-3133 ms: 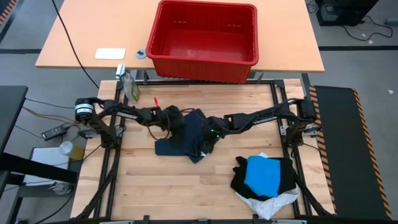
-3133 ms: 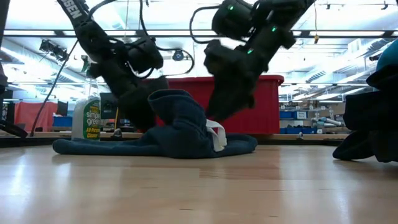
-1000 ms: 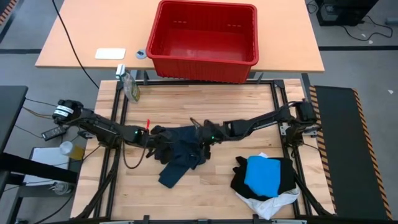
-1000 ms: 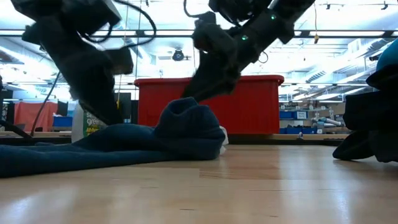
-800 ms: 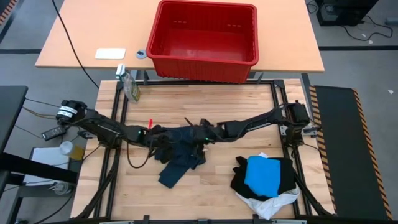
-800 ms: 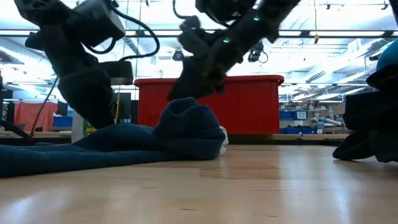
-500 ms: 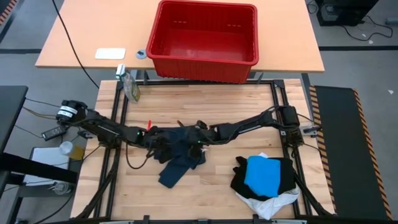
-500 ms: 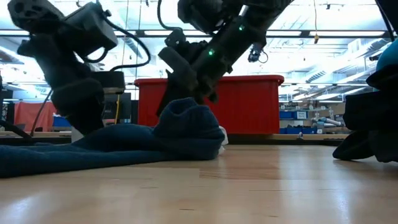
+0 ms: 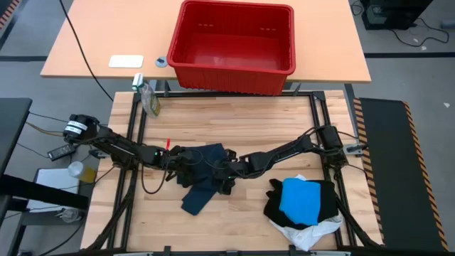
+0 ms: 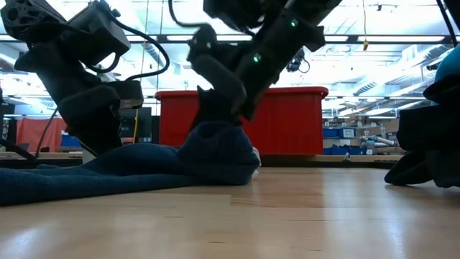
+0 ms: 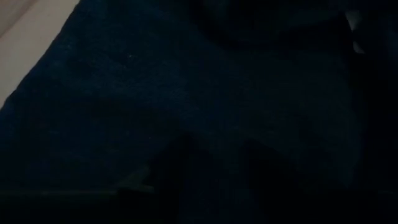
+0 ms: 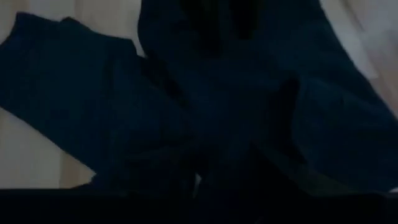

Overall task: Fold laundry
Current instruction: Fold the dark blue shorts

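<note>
- High view showed both arms stretched low over a dark navy garment (image 9: 206,171) mid-table, likely to arrange it for folding.
- Left gripper (image 9: 179,165) and right gripper (image 9: 225,174) pressed into it; fingers of both were partly open.
- Folded laundry pile (image 9: 304,203) lay well apart, near the right arm's base.

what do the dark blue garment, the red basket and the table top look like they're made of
Dark blue garment: soft matte cloth, probably knit or fleece; it slumps in rounded folds.
Red basket: rigid moulded plastic, slight sheen, ribbed walls with slots.
Table top: pale wood, seemingly joined strips with a smooth finish; plank lines and grain show.
</note>
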